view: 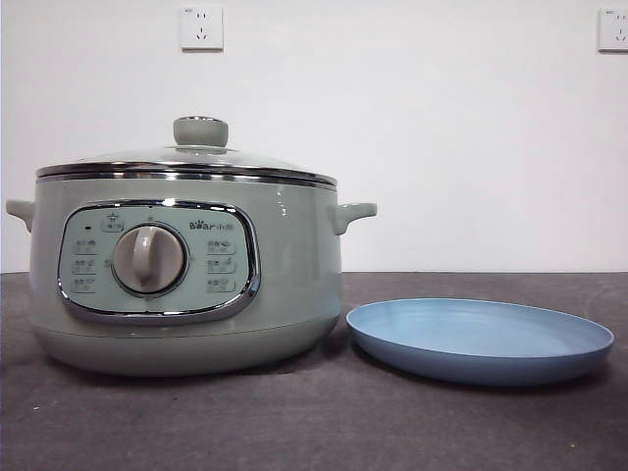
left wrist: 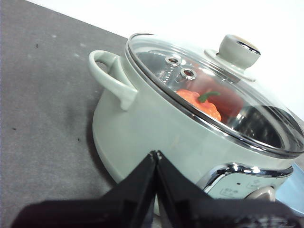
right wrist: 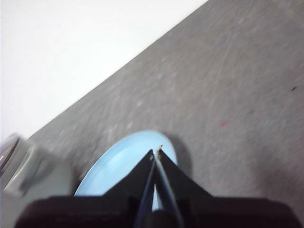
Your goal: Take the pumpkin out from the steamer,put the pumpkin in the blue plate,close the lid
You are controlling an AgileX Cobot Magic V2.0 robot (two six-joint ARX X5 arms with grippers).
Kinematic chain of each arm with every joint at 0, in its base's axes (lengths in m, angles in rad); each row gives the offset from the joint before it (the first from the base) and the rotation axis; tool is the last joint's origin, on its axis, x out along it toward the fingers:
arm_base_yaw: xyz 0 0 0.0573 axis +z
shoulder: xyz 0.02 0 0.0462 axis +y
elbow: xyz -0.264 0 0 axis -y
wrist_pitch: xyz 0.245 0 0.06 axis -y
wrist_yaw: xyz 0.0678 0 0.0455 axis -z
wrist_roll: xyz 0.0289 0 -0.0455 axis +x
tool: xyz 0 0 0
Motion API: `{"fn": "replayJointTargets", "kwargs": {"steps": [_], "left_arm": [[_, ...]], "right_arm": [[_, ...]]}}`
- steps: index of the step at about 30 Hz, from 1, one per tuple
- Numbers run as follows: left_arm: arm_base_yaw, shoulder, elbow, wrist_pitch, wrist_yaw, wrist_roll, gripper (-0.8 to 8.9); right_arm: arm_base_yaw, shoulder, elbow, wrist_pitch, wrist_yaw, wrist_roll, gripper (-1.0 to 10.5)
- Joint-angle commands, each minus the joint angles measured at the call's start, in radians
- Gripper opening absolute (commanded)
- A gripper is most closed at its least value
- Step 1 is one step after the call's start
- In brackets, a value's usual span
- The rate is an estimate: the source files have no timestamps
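Note:
The sage-green steamer (view: 186, 285) stands at the left of the table with its glass lid (view: 191, 157) seated on the chrome rim. Through the lid (left wrist: 213, 90) the left wrist view shows the orange-red pumpkin (left wrist: 202, 102) with its green stem lying inside the steamer (left wrist: 156, 137). The blue plate (view: 479, 339) rests empty beside the steamer on its right. My left gripper (left wrist: 156, 154) hangs shut short of the steamer's side, apart from it. My right gripper (right wrist: 156, 151) is shut short of the blue plate (right wrist: 121, 164), holding nothing. Neither arm shows in the front view.
The table is covered in dark grey cloth (view: 392, 432). A white wall with two sockets (view: 201, 27) stands behind. The steamer's side handle (view: 351, 213) juts toward the plate, and its other handle (left wrist: 111, 76) faces my left gripper.

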Motion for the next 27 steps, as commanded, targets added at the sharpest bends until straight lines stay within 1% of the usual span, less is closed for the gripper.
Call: {"fn": "replayJointTargets", "kwargs": {"steps": [1,3,7,10,15,17,20,25,27], "left_arm": [[0.002,0.002,0.055,0.002,-0.002,-0.006,-0.07],[0.002,0.018,0.100,-0.017,-0.022,-0.006,-0.07],[0.003,0.089,0.202,-0.063,-0.028,0.011,-0.07],[0.003,0.170,0.277,-0.066,-0.027,0.041,-0.07],[0.003,0.329,0.417,-0.079,-0.018,0.099,-0.08],[0.003,0.393,0.476,-0.096,-0.012,0.139,-0.08],[0.002,0.489,0.570,-0.130,0.026,0.200,-0.07],[0.002,0.636,0.720,-0.211,0.122,0.284,-0.07],[0.002,0.690,0.777,-0.252,0.180,0.313,-0.05]], "right_arm": [[0.002,0.006,0.042,0.006,-0.014,0.021,-0.1],[0.002,0.015,0.077,0.005,-0.014,0.020,-0.1],[0.002,0.060,0.166,0.002,-0.014,0.015,-0.1],[0.002,0.115,0.248,-0.005,-0.014,-0.027,-0.1],[0.002,0.242,0.410,-0.014,-0.023,-0.141,-0.1],[0.002,0.298,0.475,-0.023,-0.049,-0.187,-0.1],[0.002,0.389,0.572,-0.043,-0.102,-0.264,-0.1],[0.002,0.544,0.728,-0.114,-0.219,-0.363,0.0],[0.002,0.607,0.783,-0.149,-0.283,-0.397,0.0]]}}
